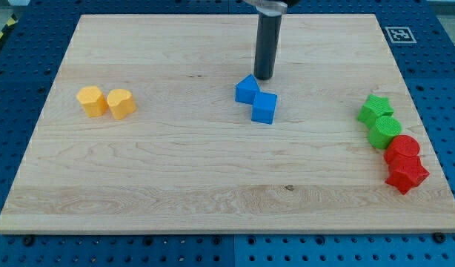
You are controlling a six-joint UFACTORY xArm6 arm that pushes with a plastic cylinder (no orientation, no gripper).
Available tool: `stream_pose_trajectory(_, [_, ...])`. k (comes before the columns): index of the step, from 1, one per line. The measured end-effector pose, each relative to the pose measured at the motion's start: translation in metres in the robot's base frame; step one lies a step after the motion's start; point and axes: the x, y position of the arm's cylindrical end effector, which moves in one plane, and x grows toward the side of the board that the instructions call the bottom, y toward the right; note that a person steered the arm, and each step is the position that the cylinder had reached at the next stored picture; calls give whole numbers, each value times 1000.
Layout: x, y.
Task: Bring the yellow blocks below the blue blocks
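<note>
Two yellow blocks sit side by side at the view's left: a hexagonal one [91,100] and a heart-like one [121,103], touching. Two blue blocks touch near the board's middle top: a triangular one [247,90] and a cube-like one [264,107] just to its lower right. My tip [264,78] stands just above and to the right of the blue triangular block, very close to it. The yellow blocks lie far to the left of the blue ones, at about the same height in the view.
At the view's right edge a green star [374,109] and a green round block [384,131] sit above a red round block [402,149] and a red star [407,174]. The wooden board [213,193] lies on a blue perforated table.
</note>
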Motion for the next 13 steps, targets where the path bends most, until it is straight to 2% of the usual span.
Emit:
stream_pose_trajectory(1, [-10, -55])
stream_pose_trajectory(3, [-10, -255])
stream_pose_trajectory(4, [3, -353])
stream_pose_trajectory(5, [9, -360])
stream_pose_trajectory(6, [45, -357])
stream_pose_trajectory(7, [67, -328])
stream_pose_trajectory(9, [67, -232])
stream_pose_trajectory(10, [68, -230])
stream_pose_trajectory(11, [77, -196])
stream_pose_trajectory(13, [126, -113])
